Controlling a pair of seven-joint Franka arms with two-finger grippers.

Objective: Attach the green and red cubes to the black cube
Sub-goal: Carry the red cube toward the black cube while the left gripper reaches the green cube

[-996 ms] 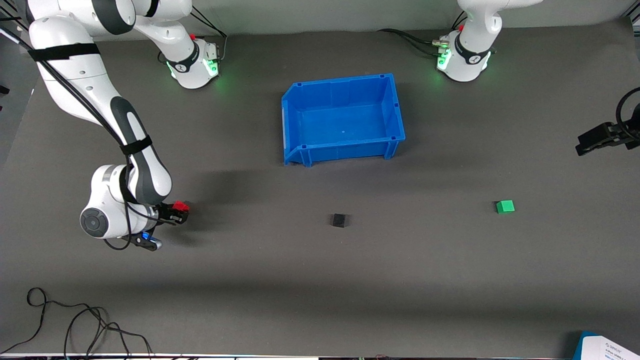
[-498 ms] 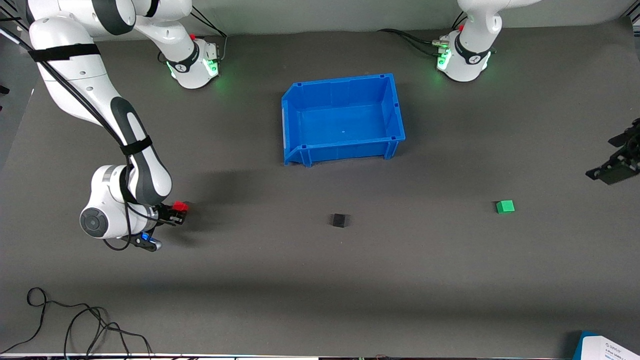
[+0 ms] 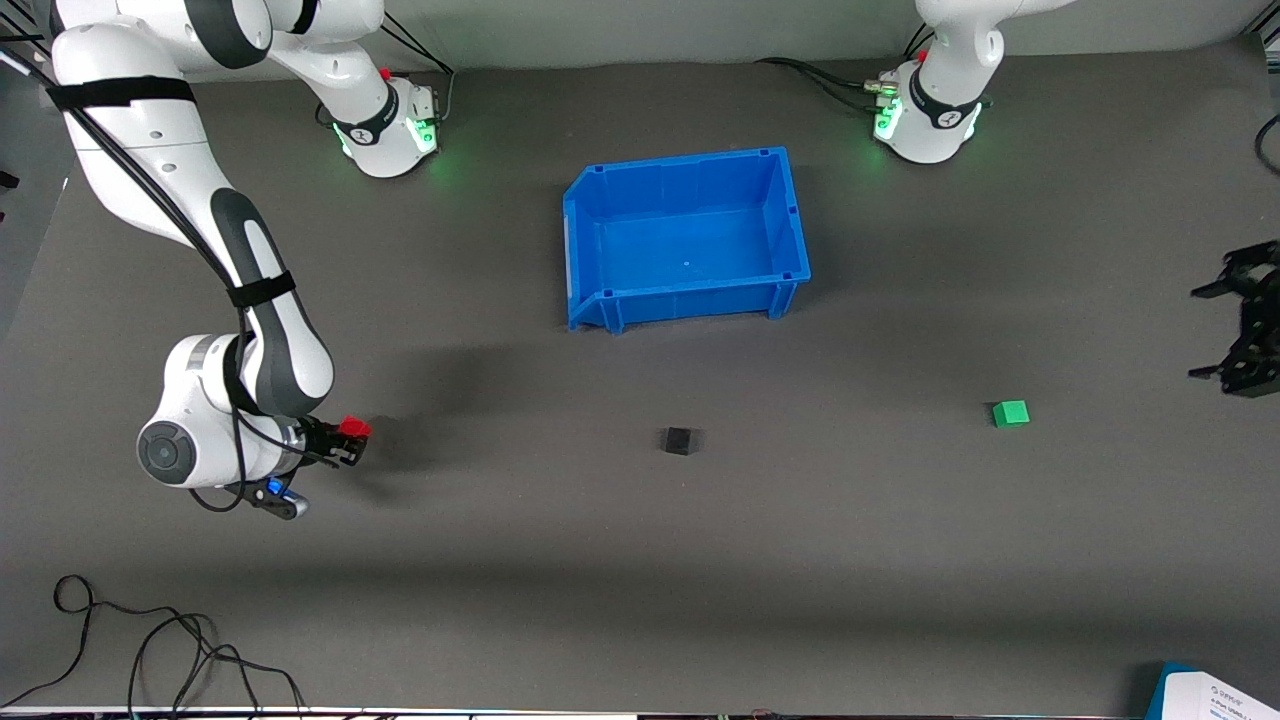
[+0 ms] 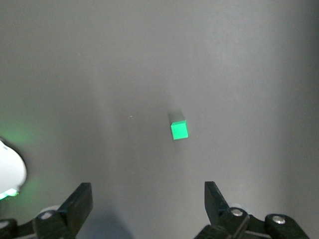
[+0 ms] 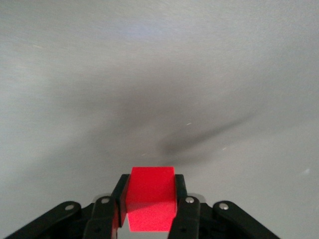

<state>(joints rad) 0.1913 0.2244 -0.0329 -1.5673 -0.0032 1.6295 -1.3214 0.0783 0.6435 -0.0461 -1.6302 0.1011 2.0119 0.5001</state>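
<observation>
The small black cube (image 3: pixel 679 441) lies on the dark mat, nearer to the front camera than the blue bin. The green cube (image 3: pixel 1011 413) lies toward the left arm's end of the table; it also shows in the left wrist view (image 4: pixel 179 130). My left gripper (image 3: pixel 1240 328) is open and empty at the table's edge, up over the mat beside the green cube; in its wrist view (image 4: pixel 148 199) the jaws stand wide apart. My right gripper (image 3: pixel 347 442) is shut on the red cube (image 3: pixel 353 428), held over the mat at the right arm's end; its wrist view shows the red cube (image 5: pixel 150 198) between the fingers.
An open blue bin (image 3: pixel 590 240) stands in the middle of the table, between the two arm bases. Black cables (image 3: pixel 150 650) lie at the table's front corner by the right arm's end. A white and blue card (image 3: pixel 1215 695) sits at the other front corner.
My left gripper has swung and turned at the table's edge, coming nearer the green cube. My right arm has shifted a little with the red cube, toward the right arm's end and the front camera.
</observation>
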